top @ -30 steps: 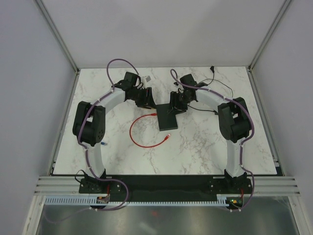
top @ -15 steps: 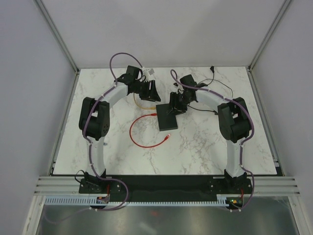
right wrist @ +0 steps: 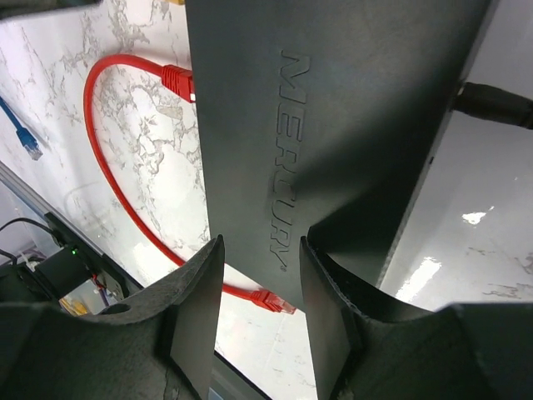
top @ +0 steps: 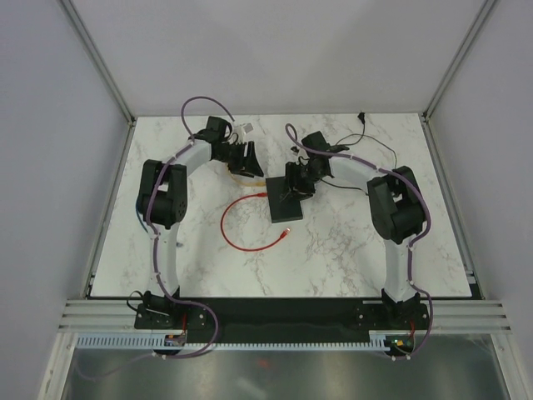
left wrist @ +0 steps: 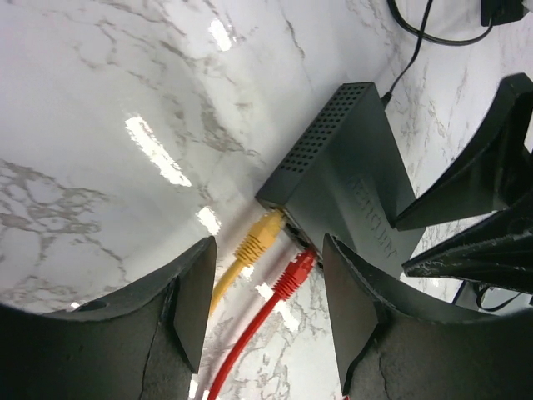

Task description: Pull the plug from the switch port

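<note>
I see the whole table (top: 350, 250) from high above and behind the arms. My left wrist camera faces the switch (left wrist: 350, 179) side-on, close. My right looks down its top, nearer. All three share the switch and the red cable (top: 229, 237).

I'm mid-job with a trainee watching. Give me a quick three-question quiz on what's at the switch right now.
1. True or false: the left gripper is shut.
2. Which plugs sit at the switch? A) yellow plug and red plug B) green and red C) white and yellow
3. Fill in: the switch's top reads ___.
Key: 1 false; 2 A; 3 MERCURY.
</note>
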Controlling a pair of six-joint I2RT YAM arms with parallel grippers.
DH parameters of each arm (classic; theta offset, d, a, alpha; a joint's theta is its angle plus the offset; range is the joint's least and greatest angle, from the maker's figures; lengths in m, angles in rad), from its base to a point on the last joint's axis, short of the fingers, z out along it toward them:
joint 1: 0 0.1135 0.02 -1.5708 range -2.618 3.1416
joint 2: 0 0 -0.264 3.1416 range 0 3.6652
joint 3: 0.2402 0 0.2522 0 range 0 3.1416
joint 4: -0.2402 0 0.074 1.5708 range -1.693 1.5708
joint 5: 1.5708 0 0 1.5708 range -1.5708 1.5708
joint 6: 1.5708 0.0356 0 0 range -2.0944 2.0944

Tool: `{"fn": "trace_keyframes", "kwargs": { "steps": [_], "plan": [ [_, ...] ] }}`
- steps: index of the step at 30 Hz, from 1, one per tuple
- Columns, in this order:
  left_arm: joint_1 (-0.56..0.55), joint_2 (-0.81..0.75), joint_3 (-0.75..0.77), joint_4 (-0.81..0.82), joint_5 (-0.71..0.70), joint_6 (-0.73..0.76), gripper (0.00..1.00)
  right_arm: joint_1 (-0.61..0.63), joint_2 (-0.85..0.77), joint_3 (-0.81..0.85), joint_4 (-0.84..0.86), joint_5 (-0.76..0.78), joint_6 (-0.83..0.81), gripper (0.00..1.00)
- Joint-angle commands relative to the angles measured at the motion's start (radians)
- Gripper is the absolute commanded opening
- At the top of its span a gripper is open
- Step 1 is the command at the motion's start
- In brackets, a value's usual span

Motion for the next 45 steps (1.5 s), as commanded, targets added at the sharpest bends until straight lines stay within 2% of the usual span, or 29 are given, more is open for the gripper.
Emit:
{"fn": "trace_keyframes", "kwargs": {
  "steps": [1,12,27,31,40,45],
  "plan": [
    [0.014,0.054,0.07,-0.007,0.077,0.042,0.61,0.014,0.005,0.03,-0.008,0.011,-0.004,0.49],
    [0.001,0.119,0.093,-0.005,0.09,0.003,0.55,0.019,0.014,0.027,-0.011,0.027,-0.009,0.49],
    [-0.017,0.087,-0.003,-0.005,0.074,0.007,0.46,0.019,0.031,0.03,-0.011,0.025,-0.018,0.49],
    [-0.025,0.09,-0.011,-0.007,0.029,-0.016,0.46,0.02,0.034,0.035,-0.013,0.025,-0.017,0.49],
    [-0.034,0.117,0.01,-0.016,-0.021,-0.062,0.36,0.021,0.034,0.037,-0.013,0.031,-0.015,0.49],
    [-0.039,0.133,0.032,-0.032,-0.02,-0.082,0.27,0.031,0.046,0.043,-0.013,0.039,-0.012,0.49]
  ]
}}
